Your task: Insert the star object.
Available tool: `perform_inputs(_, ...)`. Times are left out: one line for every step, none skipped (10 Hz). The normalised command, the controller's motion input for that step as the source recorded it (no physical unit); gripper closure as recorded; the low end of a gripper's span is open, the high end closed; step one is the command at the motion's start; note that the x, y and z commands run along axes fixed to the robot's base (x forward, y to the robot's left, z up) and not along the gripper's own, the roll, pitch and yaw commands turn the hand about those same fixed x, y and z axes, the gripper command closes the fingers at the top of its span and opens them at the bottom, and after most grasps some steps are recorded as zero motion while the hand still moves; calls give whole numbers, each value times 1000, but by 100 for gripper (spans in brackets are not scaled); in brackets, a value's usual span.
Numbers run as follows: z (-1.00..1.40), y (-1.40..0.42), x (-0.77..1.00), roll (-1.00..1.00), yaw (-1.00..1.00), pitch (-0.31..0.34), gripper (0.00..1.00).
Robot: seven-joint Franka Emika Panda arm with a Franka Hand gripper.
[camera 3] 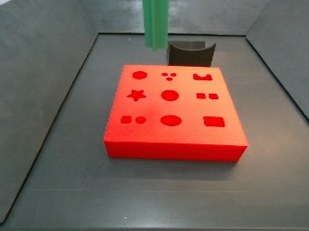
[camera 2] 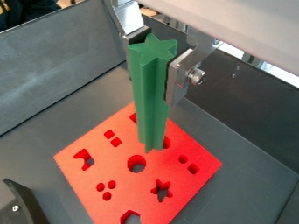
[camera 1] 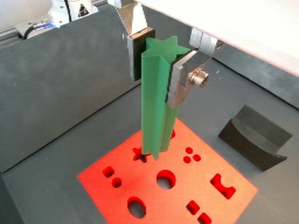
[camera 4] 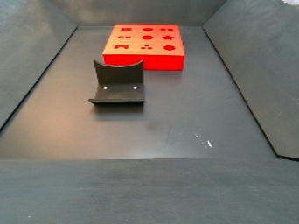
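The star object (camera 1: 158, 92), a long matte green bar with a star-shaped end face, is held upright by the gripper (camera 1: 162, 77) in both wrist views. The jaws are clamped on the star object (camera 2: 149, 83) near its upper end, with a silver finger plate (camera 1: 184, 80) pressed flat against one ridged side (the opposite finger is mostly hidden behind the bar). In a wrist view the same grip is seen at the gripper (camera 2: 153, 70), a silver finger (camera 2: 183, 72) lying against the bar.

Below the bar lies the red block (camera 1: 176, 188), resting flat on the dark tabletop (camera 1: 59, 105) and pierced with cut-outs of several shapes. A star-shaped hole (camera 2: 163, 188) is visible in its top face. The bar's lower end hangs over the red block (camera 2: 117, 171); whether it touches the block cannot be told.

In a side view only the lower part of the star object (camera 3: 154, 24) is seen, beyond the far edge of the red block (camera 3: 169, 113), with the dark grey curved block (camera 3: 190, 52) just beside it. In a side view the dark grey curved block (camera 4: 118, 83) stands near the red block (camera 4: 145, 45).
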Motion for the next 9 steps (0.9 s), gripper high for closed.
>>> perform_inputs(-477, 60, 0, 0, 11, 0, 100)
perform_inputs(-706, 137, 6, 57, 377, 0, 100)
perform_inputs(-857, 229, -74, 59, 589, -3, 100)
perform_inputs(-869, 291, 0, 0, 669, 0, 100)
perform_inputs(-629, 131, 0, 0, 891, 0, 100)
perform_inputs(-380, 34, 0, 40, 977, 0, 100)
perform_inputs(-254, 0, 0, 100, 1000, 0, 100)
perform_inputs(-286, 0, 0, 109, 1000, 0, 100)
perform_inputs(-274, 0, -26, 96, 897, 10, 100)
